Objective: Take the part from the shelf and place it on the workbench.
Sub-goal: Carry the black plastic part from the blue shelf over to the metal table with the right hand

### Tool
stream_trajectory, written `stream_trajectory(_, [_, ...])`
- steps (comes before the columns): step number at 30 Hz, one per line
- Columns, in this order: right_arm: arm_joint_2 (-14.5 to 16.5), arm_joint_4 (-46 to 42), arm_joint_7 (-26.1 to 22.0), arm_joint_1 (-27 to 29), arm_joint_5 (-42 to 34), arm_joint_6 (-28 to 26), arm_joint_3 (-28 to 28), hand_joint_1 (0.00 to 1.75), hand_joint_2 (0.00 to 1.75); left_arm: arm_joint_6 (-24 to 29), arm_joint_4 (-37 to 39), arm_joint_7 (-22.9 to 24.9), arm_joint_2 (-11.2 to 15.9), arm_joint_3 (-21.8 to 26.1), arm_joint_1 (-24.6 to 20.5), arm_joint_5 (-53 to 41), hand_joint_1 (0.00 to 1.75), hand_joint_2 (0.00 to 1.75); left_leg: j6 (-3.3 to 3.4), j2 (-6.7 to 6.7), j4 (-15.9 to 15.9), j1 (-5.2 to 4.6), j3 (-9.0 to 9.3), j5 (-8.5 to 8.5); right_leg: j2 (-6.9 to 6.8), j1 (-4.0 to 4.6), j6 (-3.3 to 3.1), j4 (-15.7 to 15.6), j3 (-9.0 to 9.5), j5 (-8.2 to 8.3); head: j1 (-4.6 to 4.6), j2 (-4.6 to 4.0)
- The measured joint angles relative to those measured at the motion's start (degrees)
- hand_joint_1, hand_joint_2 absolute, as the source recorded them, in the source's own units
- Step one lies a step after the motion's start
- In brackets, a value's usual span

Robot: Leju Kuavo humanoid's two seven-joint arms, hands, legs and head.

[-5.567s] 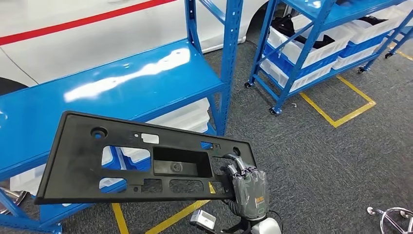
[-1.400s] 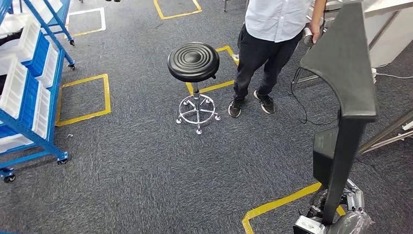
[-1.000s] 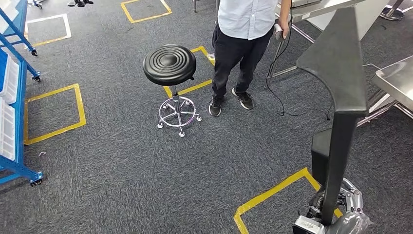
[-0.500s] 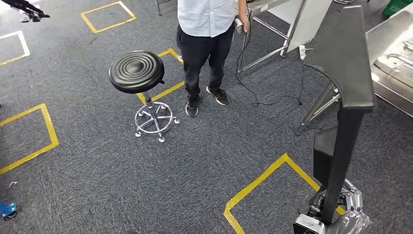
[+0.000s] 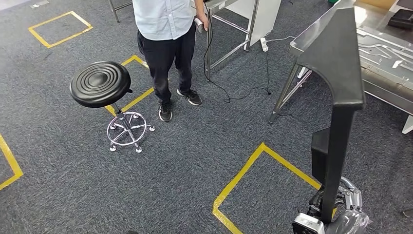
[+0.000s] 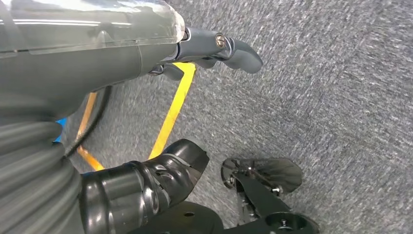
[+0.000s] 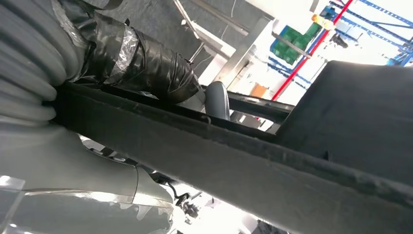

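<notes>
Right hand (image 5: pixel 341 214) clamped on the lower end of the black part (image 5: pixel 338 78), held upright, edge-on, above the carpet. Steel tabletop (image 5: pixel 384 53) just beyond the part's top. Left hand (image 6: pixel 146 53) hanging over the floor, holding nothing, fingers apart. Person (image 5: pixel 168 44) standing beside a black stool (image 5: pixel 100 84).

A factory workshop floor here: grey carpet (image 5: pixel 185 161) marked out in yellow tape squares (image 5: pixel 253 163), a stainless-steel desk (image 5: pixel 384 63) beyond the tape, a black swivel stool (image 5: pixel 100 84) well left of it, and a cable (image 5: pixel 229 95) trailing between.
</notes>
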Motion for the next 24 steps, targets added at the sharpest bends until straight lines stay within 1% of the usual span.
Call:
stream_trajectory(1, [-0.01,-0.02,-0.03,0.03,0.01,-0.01,-0.06,1.75,1.75,-0.01,0.0,-0.01,-0.05,0.03,-0.01,0.07,0.0,1.75,0.39,0.68,-0.36,0.14,0.16,0.24,-1.13,0.09,0.26,0.93,-0.44,-0.67,0.09,0.0])
stream_trajectory(2, [-0.01,-0.04,-0.05,0.0,0.01,-0.02,-0.12,1.75,1.75,-0.02,-0.01,-0.03,-0.11,0.09,0.0,0.14,0.0,1.75,0.73,1.42,-0.68,0.28,0.26,0.44,-2.64,0.2,0.46,2.92,-1.37,-1.95,0.19,0.0])
stream_trajectory(3, [-0.01,-0.05,-0.08,-0.01,0.02,-0.03,-0.17,1.75,1.75,-0.05,-0.01,-0.06,-0.13,0.15,0.06,0.16,0.0,1.75,0.93,2.16,-0.76,0.19,0.31,0.48,-4.35,0.17,0.61,5.99,-2.83,-3.69,0.28,0.0])
stream_trajectory(4, [-0.02,-0.04,-0.09,-0.04,0.01,-0.03,-0.21,1.75,1.75,-0.12,-0.01,-0.09,-0.15,0.2,0.16,0.14,0.0,1.75,1.06,2.93,-0.75,0.14,0.3,0.43,-5.31,0.09,0.78,9.61,-4.61,-5.44,0.35,0.0])
stream_trajectory(5, [-0.02,-0.02,-0.08,0.01,-0.01,-0.03,-0.25,1.75,1.75,-0.2,-0.02,-0.13,-0.16,0.22,0.26,0.12,0.0,1.75,1.09,3.74,-0.73,0.1,0.3,0.37,-5.79,-0.04,0.98,12.73,-6.15,-6.56,0.35,0.0])
stream_trajectory(6, [-0.02,0.0,-0.06,0.09,-0.04,-0.03,-0.28,1.75,1.75,-0.3,-0.02,-0.21,-0.16,0.23,0.31,0.1,0.0,1.75,1.06,4.56,-0.7,0.08,0.33,0.26,-6.07,-0.19,1.15,14.32,-6.94,-6.69,0.35,0.0])
stream_trajectory(7, [-0.02,0.02,-0.03,0.15,-0.08,-0.03,-0.33,1.75,1.75,-0.38,-0.02,-0.33,-0.18,0.23,0.3,0.09,0.0,1.75,0.98,5.32,-0.66,0.09,0.41,0.13,-6.35,-0.33,1.28,13.82,-6.65,-5.75,0.35,0.0])
stream_trajectory(8, [-0.02,0.03,-0.01,0.18,-0.13,-0.03,-0.37,1.75,1.75,-0.42,-0.01,-0.45,-0.21,0.23,0.26,0.09,0.0,1.75,0.83,5.99,-0.6,0.1,0.56,-0.05,-6.86,-0.45,1.35,11.23,-5.25,-4.01,0.35,0.0])
stream_trajectory(9, [-0.02,0.03,0.02,0.17,-0.19,-0.03,-0.4,1.75,1.75,-0.45,-0.01,-0.56,-0.26,0.23,0.22,0.09,0.0,1.75,0.6,6.62,-0.52,0.11,0.78,-0.28,-7.84,-0.51,1.32,7.28,-3.14,-2.18,0.36,0.0])
stream_trajectory(10, [-0.02,0.04,0.02,0.14,-0.26,-0.03,-0.43,1.75,1.75,-0.45,-0.01,-0.62,-0.31,0.23,0.19,0.09,0.0,1.75,0.29,7.18,-0.4,-0.02,0.99,-0.55,-9.07,-0.34,1.14,3.75,-1.26,-0.93,0.35,0.0])
stream_trajectory(11, [-0.02,0.05,0.02,0.11,-0.36,-0.03,-0.44,1.75,1.75,-0.45,-0.01,-0.65,-0.33,0.24,0.16,0.1,0.0,1.75,-0.07,7.67,-0.32,-0.13,1.17,-0.8,-9.92,-0.15,0.86,1.22,0.06,-0.25,0.35,0.0])
stream_trajectory(12, [-0.02,0.05,0.02,0.1,-0.44,-0.03,-0.45,1.75,1.75,-0.45,-0.02,-0.67,-0.34,0.24,0.1,0.11,0.0,1.75,-0.43,8.14,-0.26,-0.25,1.38,-1.01,-10.37,0.07,0.55,-0.03,0.64,-0.18,0.33,0.0])
stream_trajectory(13, [-0.03,0.07,0.02,0.12,-0.52,-0.03,-0.47,1.75,1.75,-0.45,-0.02,-0.68,-0.34,0.25,0.02,0.12,0.0,1.75,-0.77,8.61,-0.3,-0.36,1.56,-1.14,-10.17,0.3,0.22,-0.09,0.57,-0.34,0.32,0.0])
stream_trajectory(14, [-0.03,0.06,0.02,0.15,-0.59,-0.03,-0.5,1.75,1.75,-0.45,-0.02,-0.69,-0.35,0.25,-0.08,0.12,0.0,1.75,-1.08,9.1,-0.38,-0.33,1.81,-1.25,-9.48,0.28,-0.11,-0.16,0.51,-0.31,0.32,0.0])
stream_trajectory(15, [-0.04,0.05,0.02,0.19,-0.62,-0.03,-0.53,1.75,1.75,-0.45,-0.02,-0.7,-0.35,0.25,-0.18,0.11,0.0,1.75,-1.42,8.93,-0.22,-0.22,1.98,-1.53,-8.9,0.18,-0.44,-0.31,0.55,-0.22,0.31,0.0])
stream_trajectory(16, [-0.04,0.04,0.02,0.18,-0.64,-0.04,-0.56,1.75,1.75,-0.45,-0.02,-0.72,-0.35,0.25,-0.23,0.11,0.0,1.75,-1.7,8.01,0.52,-0.09,1.79,-2.23,-8.33,0.04,-0.81,-0.49,0.6,-0.09,0.31,0.0])
stream_trajectory(17, [-0.03,0.03,0.02,0.15,-0.66,-0.04,-0.58,1.75,1.75,-0.44,-0.02,-0.73,-0.34,0.25,-0.24,0.12,0.0,1.75,-1.93,6.63,2.45,0.04,1.0,-3.58,-7.74,-0.13,-1.18,-0.67,0.66,0.05,0.29,0.0])
stream_trajectory(18, [-0.03,0.02,0.02,0.12,-0.67,-0.04,-0.6,1.75,1.75,-0.44,-0.02,-0.74,-0.34,0.26,-0.17,0.12,0.0,1.75,-2.08,5.02,5.54,0.15,-0.43,-5.38,-7.16,-0.19,-1.45,-0.74,0.67,0.15,0.27,0.0])
stream_trajectory(19, [-0.02,0.02,0.02,0.08,-0.67,-0.04,-0.61,1.75,1.75,-0.43,-0.02,-0.75,-0.34,0.26,-0.07,0.13,0.0,1.75,-2.12,3.94,9.39,0.16,-2.3,-7.29,-6.53,-0.13,-1.65,-0.74,0.6,0.18,0.26,0.0])
stream_trajectory(20, [-0.02,0.03,0.02,0.08,-0.67,-0.03,-0.62,1.75,1.75,-0.43,-0.01,-0.74,-0.34,0.27,0.06,0.13,0.0,1.75,-2.13,3.49,13.12,0.15,-4.19,-8.68,-5.81,-0.04,-1.74,-0.7,0.56,0.18,0.25,0.0])
stream_trajectory(21, [-0.02,0.04,0.02,0.09,-0.67,-0.03,-0.62,1.75,1.75,-0.43,-0.01,-0.73,-0.34,0.27,0.19,0.13,0.0,1.75,-2.08,3.34,15.46,0.14,-5.49,-9.04,-5.04,0.06,-1.78,-0.65,0.56,0.18,0.25,0.0])
stream_trajectory(22, [-0.02,0.07,0.02,0.1,-0.67,-0.03,-0.62,1.75,1.75,-0.44,0.0,-0.72,-0.34,0.27,0.27,0.13,0.0,1.75,-1.95,3.25,15.72,0.14,-5.88,-8.18,-4.2,0.13,-1.79,-0.59,0.59,0.17,0.25,0.0])
stream_trajectory(23, [-0.02,0.08,0.02,0.11,-0.66,-0.03,-0.62,1.75,1.75,-0.46,0.0,-0.72,-0.34,0.27,0.3,0.13,0.0,1.75,-1.73,3.07,13.79,0.13,-5.28,-6.33,-3.37,0.19,-1.79,-0.53,0.66,0.16,0.25,0.0])
stream_trajectory(24, [-0.02,0.1,0.02,0.11,-0.67,-0.03,-0.62,1.75,1.75,-0.51,-0.01,-0.72,-0.34,0.27,0.27,0.13,0.0,1.75,-1.41,2.37,10.15,0.1,-3.88,-3.91,-2.57,0.22,-1.78,-0.5,0.74,0.16,0.25,0.0])
